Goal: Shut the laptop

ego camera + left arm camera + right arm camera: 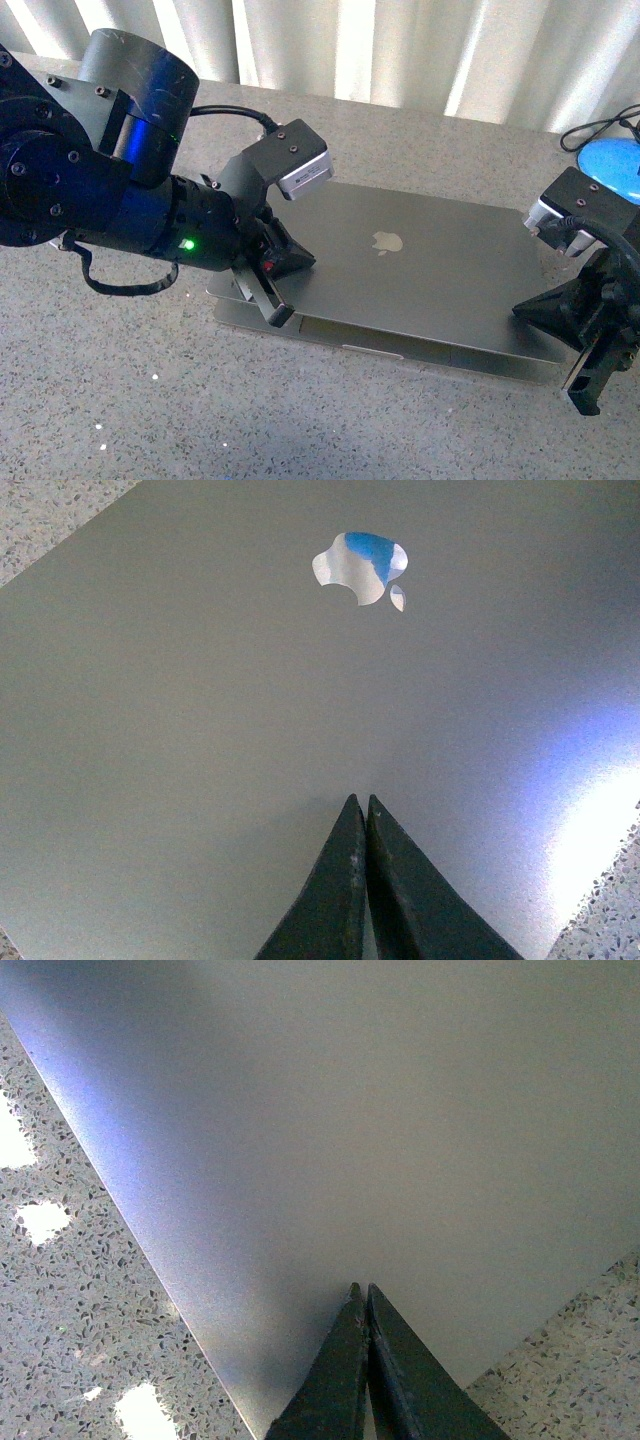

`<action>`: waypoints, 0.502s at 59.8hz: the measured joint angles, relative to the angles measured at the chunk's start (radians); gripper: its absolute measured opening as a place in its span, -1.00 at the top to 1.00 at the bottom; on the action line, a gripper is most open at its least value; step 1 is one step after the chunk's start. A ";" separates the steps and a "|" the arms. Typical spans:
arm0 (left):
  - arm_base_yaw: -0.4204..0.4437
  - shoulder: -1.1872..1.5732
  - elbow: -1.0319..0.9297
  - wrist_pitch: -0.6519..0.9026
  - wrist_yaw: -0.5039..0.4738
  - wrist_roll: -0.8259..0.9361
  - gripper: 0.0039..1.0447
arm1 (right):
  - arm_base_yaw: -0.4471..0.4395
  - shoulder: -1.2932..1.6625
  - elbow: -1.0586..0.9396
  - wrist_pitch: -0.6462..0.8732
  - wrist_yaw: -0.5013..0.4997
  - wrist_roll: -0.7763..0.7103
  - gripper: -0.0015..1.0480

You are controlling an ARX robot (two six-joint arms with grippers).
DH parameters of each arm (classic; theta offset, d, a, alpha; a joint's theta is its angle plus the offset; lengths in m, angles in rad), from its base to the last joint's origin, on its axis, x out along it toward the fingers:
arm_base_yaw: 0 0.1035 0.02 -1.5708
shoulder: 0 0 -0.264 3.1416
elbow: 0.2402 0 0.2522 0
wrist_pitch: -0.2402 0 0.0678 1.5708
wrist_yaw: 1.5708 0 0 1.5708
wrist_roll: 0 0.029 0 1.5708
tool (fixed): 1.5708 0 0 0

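Observation:
The grey-silver laptop [420, 275] lies on the speckled table with its lid almost down, a thin gap showing along its near edge. The apple logo [387, 241] faces up. My left gripper [308, 260] is shut, its tip on the lid's left end. My right gripper [520, 310] is shut, its tip at the lid's right end. In the left wrist view the shut gripper [361, 802] rests on the lid [200, 730] below the logo [360, 568]. In the right wrist view the shut gripper [360, 1290] sits on the lid [380, 1120] near its corner.
The speckled stone table [150, 410] extends in front of the laptop. A blue object [612, 165] with a black cable lies at the far right. White curtains [400, 50] hang behind the table. The table also shows in the right wrist view [70, 1290].

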 joint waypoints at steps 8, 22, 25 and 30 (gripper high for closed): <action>0.006 0.013 0.000 0.010 0.002 -0.001 0.94 | 0.000 0.017 0.000 0.006 0.000 -0.002 0.98; 0.012 0.021 -0.001 0.018 0.003 -0.001 0.94 | 0.000 0.029 0.000 0.014 0.000 -0.003 0.98; 0.014 0.024 -0.001 0.021 0.003 -0.002 0.94 | 0.000 0.032 0.000 0.017 0.000 -0.003 0.98; 0.015 0.029 -0.001 0.023 0.006 -0.005 0.94 | 0.000 0.037 0.000 0.019 0.000 -0.003 0.98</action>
